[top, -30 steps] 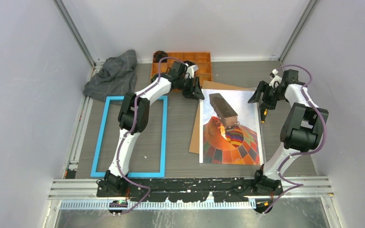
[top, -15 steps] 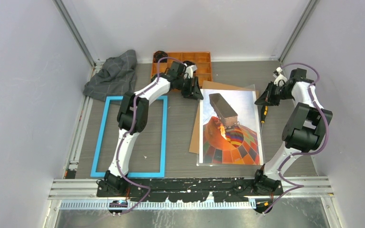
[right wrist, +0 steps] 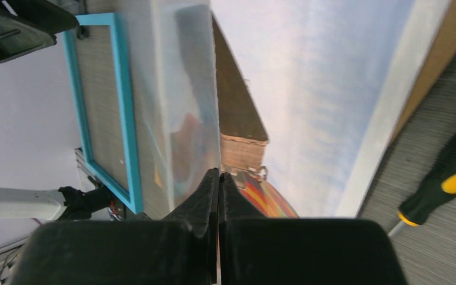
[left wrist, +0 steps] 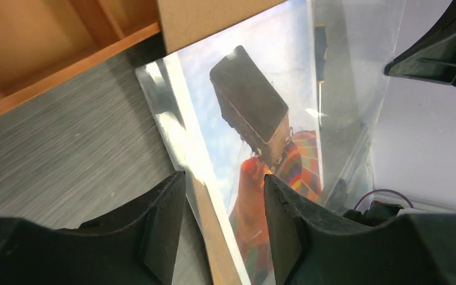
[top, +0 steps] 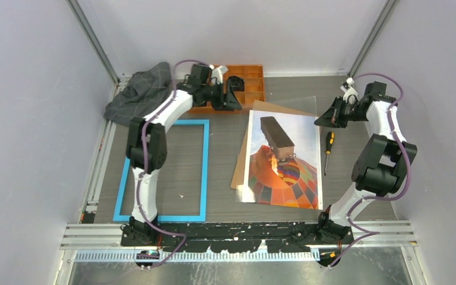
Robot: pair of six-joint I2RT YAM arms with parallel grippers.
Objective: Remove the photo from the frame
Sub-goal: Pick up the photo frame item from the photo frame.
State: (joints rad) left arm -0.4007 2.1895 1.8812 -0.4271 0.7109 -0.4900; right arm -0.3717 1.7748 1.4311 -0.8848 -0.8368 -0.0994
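**A:** From above, where does the photo sit?

**B:** The photo (top: 282,166) lies flat on the counter (top: 225,199), out of the frame and a little askew. It rests on a brown backing board (top: 241,169) that shows along its left and far edges. The blue frame (top: 205,172) lies well apart to the left, with the left arm reaching over it.

**A:** And the claws?

**B:** The left claw (top: 236,95) hangs over the edge of the orange compartment tray (top: 250,80), beyond the photo's far left corner. The right claw (top: 320,120) is at the far right corner, where a clear sheet (top: 291,107) slants up off the print. A yellow-and-black screwdriver (top: 329,141) lies just right of the photo. A grey cloth (top: 142,95) is bunched at the far left.

**A:** What does the left wrist camera add?

**B:** That claw stands about half open with nothing between its fingers. Below it are the photo's edge and bare counter. Beyond, the clear sheet rises toward the other arm.

**A:** And the right wrist?

**B:** Its claw is pinched fully together on the edge of the clear sheet, which stands up from the fingertips. The frame shows on one side of the sheet, the photo and screwdriver on the other.
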